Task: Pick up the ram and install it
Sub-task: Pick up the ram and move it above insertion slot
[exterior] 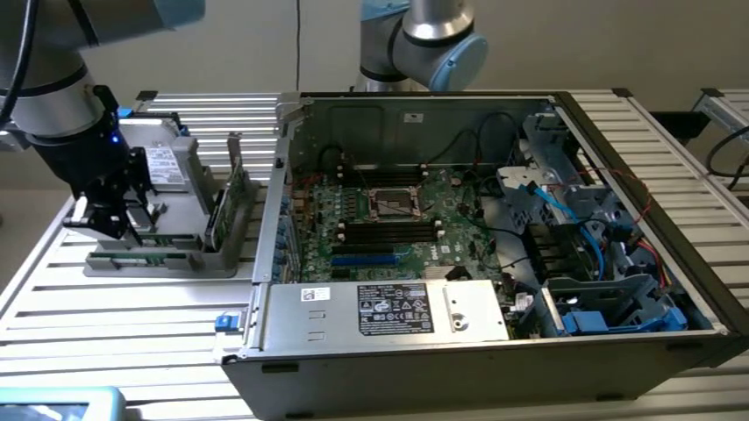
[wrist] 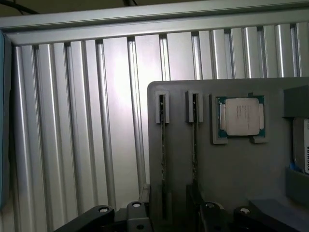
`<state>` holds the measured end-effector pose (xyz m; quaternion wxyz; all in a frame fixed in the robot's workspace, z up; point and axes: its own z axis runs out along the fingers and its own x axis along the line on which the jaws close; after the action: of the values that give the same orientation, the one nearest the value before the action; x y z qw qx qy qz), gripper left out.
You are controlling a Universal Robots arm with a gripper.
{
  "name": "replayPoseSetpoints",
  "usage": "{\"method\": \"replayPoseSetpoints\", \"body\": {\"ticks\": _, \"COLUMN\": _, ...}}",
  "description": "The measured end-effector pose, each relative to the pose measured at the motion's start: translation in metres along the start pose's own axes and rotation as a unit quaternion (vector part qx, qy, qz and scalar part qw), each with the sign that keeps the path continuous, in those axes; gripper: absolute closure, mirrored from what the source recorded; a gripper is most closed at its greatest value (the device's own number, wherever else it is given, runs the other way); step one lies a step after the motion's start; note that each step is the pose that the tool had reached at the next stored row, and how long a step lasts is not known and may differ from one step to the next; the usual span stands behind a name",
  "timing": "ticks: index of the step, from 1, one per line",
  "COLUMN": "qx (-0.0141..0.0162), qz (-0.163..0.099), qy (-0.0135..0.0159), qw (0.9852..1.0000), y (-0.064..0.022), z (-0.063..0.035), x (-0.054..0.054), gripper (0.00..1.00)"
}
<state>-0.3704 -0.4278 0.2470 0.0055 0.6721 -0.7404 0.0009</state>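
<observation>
Hand (wrist: 174, 216) open, just abv ram (wrist: 162, 145), edge-on in gry holder (wrist: 231, 174)

A slatted aluminium desk (exterior: 140, 316) carries an open computer case (exterior: 468, 368) lying on its side. Inside it, a green motherboard (exterior: 439, 230) lies flat with a square processor socket (exterior: 395, 203) near its middle. A metal power supply (exterior: 387, 309) with a white label sits along the near wall, and blue cables (exterior: 562, 206) run through the bay at the exterior view's right. Just beside the case stands a grey holder (exterior: 164, 263), and a large green card (exterior: 238, 197) stands upright in it. In the wrist view a square silver processor chip (wrist: 240, 116) lies in a recess of the holder, next to what may be a labelled drive (wrist: 301, 150).
</observation>
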Motion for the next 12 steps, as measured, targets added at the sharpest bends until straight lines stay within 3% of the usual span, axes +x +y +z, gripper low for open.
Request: {"method": "replayPoseSetpoints", "body": {"ticks": 12, "qx": 0.0, "qz": -0.001, "qy": 0.0, "qw": 1.0, "y": 0.0027, "z": 0.0219, "x": 0.001, "gripper": 0.58}}
